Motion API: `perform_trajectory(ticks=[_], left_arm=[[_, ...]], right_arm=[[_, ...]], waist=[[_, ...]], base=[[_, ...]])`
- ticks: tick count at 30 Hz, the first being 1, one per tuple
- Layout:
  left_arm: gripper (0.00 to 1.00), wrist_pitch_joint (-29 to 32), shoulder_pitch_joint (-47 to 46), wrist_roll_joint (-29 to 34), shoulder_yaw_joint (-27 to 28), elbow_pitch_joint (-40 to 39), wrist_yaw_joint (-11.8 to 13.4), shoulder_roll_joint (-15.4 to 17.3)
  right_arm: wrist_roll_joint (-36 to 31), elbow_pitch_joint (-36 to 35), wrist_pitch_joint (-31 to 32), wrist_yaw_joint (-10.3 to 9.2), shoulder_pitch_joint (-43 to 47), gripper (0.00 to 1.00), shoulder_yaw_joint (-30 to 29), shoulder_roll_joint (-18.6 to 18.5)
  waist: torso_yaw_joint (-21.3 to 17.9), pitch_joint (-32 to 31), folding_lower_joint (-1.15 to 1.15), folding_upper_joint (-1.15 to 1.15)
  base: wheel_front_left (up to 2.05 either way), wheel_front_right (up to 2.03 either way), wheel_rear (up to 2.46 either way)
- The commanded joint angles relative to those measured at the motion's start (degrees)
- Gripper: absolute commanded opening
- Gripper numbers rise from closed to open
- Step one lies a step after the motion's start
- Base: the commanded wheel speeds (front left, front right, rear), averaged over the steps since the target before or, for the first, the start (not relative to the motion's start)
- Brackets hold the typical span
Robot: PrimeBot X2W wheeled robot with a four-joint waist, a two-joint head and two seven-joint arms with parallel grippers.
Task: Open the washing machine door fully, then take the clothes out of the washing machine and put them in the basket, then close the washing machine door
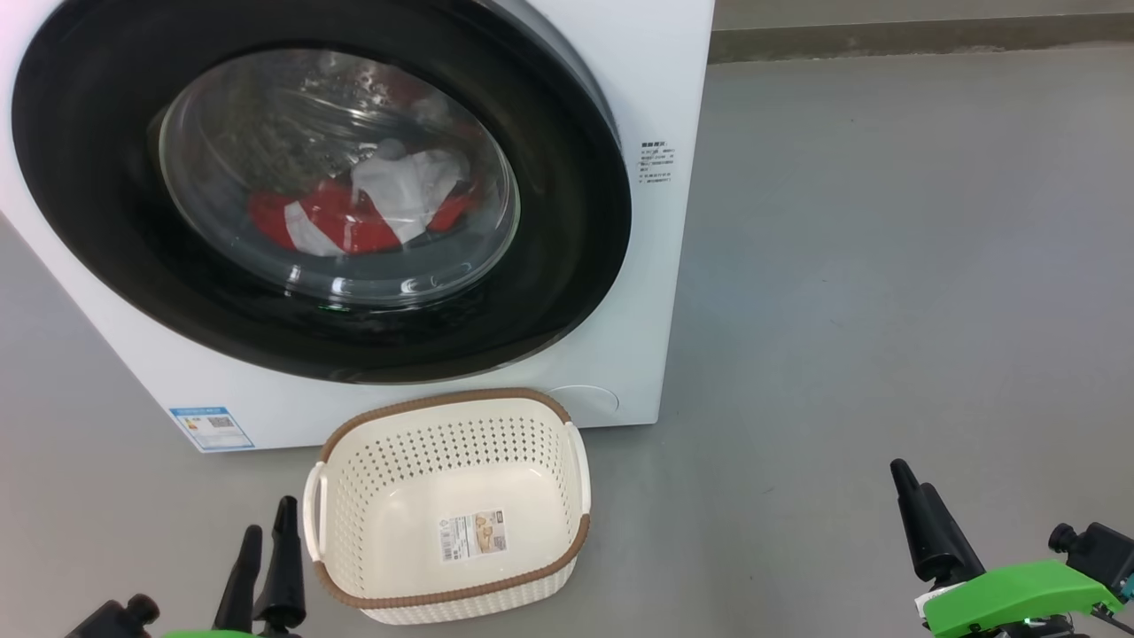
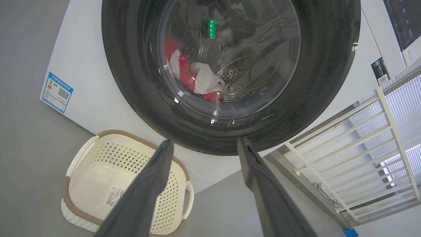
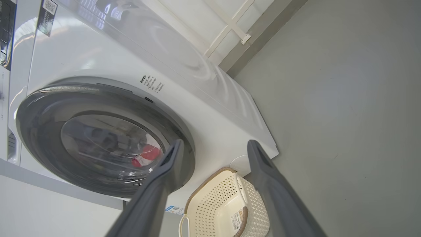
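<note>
Both wide open, nothing held: left gripper (image 1: 268,521) nr basket (image 1: 443,399), right gripper (image 1: 912,478) well apart; door (image 1: 567,221) shut, red/white clothes (image 1: 354,221) seen thru glass inside washer (image 1: 660,89).

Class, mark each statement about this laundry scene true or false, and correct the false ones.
1. The clothes lie inside the washing machine, behind the glass of the washing machine door. True.
2. The basket stands on top of the machine. False: it stands on the floor in front of it.
3. The left gripper and right gripper are open and hold nothing. True.
4. The basket holds a red garment. False: it holds no clothes, just a label.
</note>
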Motion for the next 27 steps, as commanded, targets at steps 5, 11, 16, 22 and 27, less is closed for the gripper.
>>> perform_trajectory(ticks=[5,11,16,22,27], left_arm=[[1.0,-1.56,-0.42,5.22,0.08,-2.38,0.52,1.34],[1.0,-2.41,-0.31,8.65,-0.33,-2.87,0.75,1.42],[1.0,-3.26,-0.27,12.04,-0.82,-3.48,0.97,1.51],[1.0,-4.27,-0.23,16.16,-1.33,-4.11,1.21,1.62],[1.0,-5.12,-0.22,19.47,-1.68,-4.59,1.4,1.71]], right_arm=[[-4.08,-2.02,-1.42,-0.03,-0.51,1.0,1.56,-1.79],[-6.83,-2.32,-2.26,-0.04,-0.38,1.0,2.15,-2.37],[-9.62,-2.62,-3.09,-0.04,-0.3,1.0,2.76,-3.04],[-12.74,-2.99,-4.1,-0.04,-0.12,1.0,3.34,-3.83],[-15.25,-3.3,-4.93,-0.04,0.15,1.0,3.79,-4.54]], waist=[[0.08,0.05,0.0,0.0],[0.11,0.03,0.0,0.0],[0.12,0.01,0.0,0.0],[0.17,0.02,0.0,0.0],[0.18,0.09,0.0,0.0]], base=[[0.0,0.0,0.0],[0.0,0.0,0.0],[0.0,0.0,0.0],[0.0,0.0,0.0],[0.0,0.0,0.0]])
